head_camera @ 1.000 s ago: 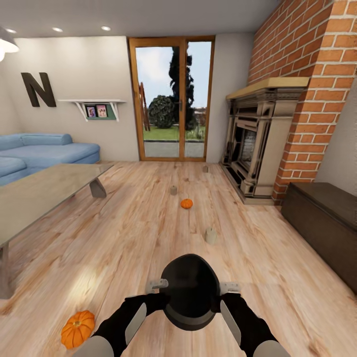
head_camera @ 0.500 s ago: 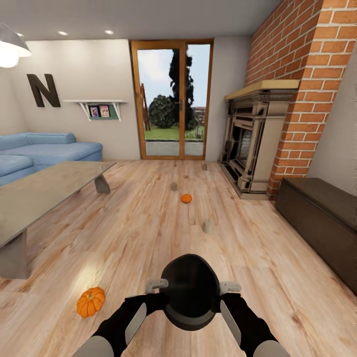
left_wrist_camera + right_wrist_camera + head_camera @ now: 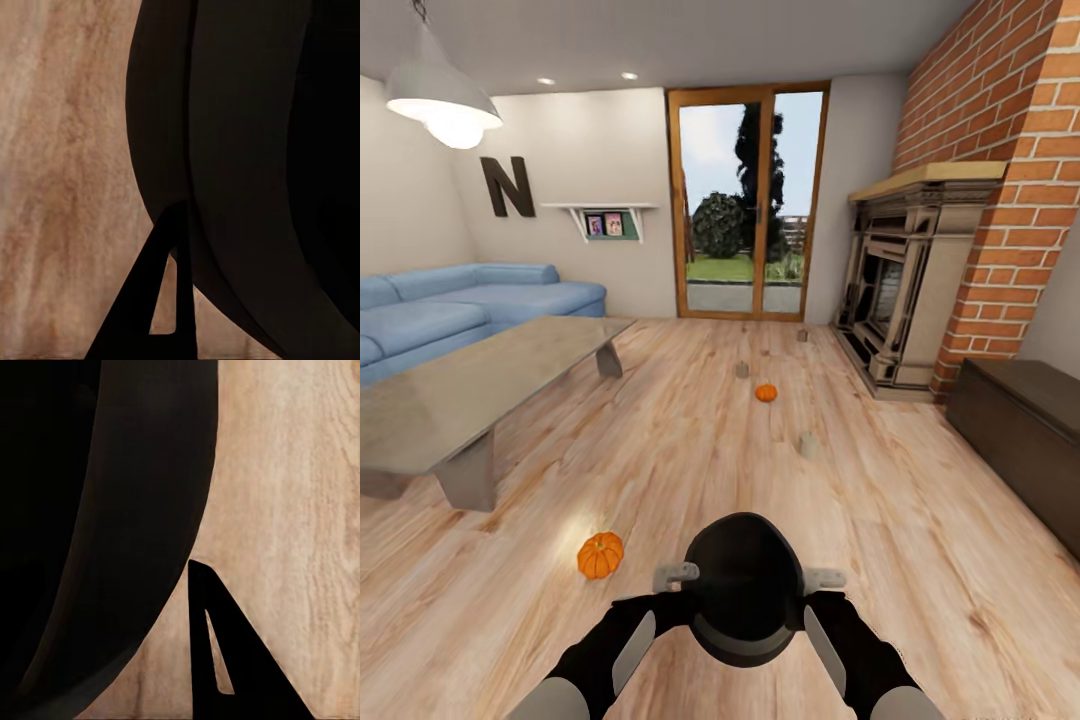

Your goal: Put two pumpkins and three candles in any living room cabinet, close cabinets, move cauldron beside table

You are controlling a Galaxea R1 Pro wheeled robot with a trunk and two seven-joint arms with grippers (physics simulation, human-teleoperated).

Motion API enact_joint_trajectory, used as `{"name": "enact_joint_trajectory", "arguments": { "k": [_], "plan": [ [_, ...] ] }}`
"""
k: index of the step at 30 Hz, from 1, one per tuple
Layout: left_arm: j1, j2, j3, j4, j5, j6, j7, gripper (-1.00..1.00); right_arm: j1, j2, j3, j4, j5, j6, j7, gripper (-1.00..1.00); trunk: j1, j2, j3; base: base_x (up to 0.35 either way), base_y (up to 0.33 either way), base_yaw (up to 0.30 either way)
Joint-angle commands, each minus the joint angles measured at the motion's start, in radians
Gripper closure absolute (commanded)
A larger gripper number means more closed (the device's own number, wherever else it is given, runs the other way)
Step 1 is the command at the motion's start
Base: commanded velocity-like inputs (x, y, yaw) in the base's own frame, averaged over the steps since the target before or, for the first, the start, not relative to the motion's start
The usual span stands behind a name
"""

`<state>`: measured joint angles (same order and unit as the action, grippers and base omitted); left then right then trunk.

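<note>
Cauldron carried between both claws over the living-room floor.

My left claw (image 3: 678, 574) and right claw (image 3: 823, 578) press against opposite sides of the cauldron (image 3: 744, 588), holding it up in front of me; each wrist view shows one finger (image 3: 154, 300) beside the black wall (image 3: 112, 547), so I cannot tell whether either claw is clamped or merely pressing. On the floor (image 3: 660, 450) just ahead and left lies one pumpkin (image 3: 600, 555). Farther out, near the middle of the floor, sit a candle (image 3: 811, 445), the second pumpkin (image 3: 765, 392), another candle (image 3: 742, 369), and a third candle (image 3: 801, 335) near the fireplace (image 3: 895, 290). The glass table (image 3: 450, 395) stands to my left before the sofa (image 3: 470, 305); the cabinet (image 3: 1025, 425), shut, runs along the right wall.
</note>
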<state>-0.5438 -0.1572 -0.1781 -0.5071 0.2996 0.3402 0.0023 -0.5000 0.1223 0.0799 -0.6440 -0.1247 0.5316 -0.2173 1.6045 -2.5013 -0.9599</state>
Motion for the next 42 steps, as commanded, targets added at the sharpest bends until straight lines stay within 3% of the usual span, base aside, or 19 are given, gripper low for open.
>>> {"name": "enact_joint_trajectory", "arguments": {
  "k": [1, 14, 42],
  "plan": [
    [-0.001, 0.001, -0.003, -0.004, 0.001, 0.004, 0.001, 1.00, 0.000, -0.001, 0.006, -0.001, -0.018, 0.004, -0.008, 1.00, -0.001, -0.001, -0.001, -0.330, 0.055, 0.289],
    [-0.001, 0.001, -0.004, -0.005, 0.001, 0.003, 0.001, 1.00, 0.000, -0.001, 0.006, -0.002, -0.018, 0.004, -0.008, 1.00, -0.001, -0.001, 0.001, -0.291, 0.077, 0.128],
    [-0.001, 0.001, -0.004, -0.005, 0.002, 0.004, 0.001, 1.00, 0.000, -0.001, 0.006, -0.001, -0.018, 0.005, -0.008, 1.00, -0.001, -0.001, 0.013, -0.006, 0.038, 0.278]
  ]
}}
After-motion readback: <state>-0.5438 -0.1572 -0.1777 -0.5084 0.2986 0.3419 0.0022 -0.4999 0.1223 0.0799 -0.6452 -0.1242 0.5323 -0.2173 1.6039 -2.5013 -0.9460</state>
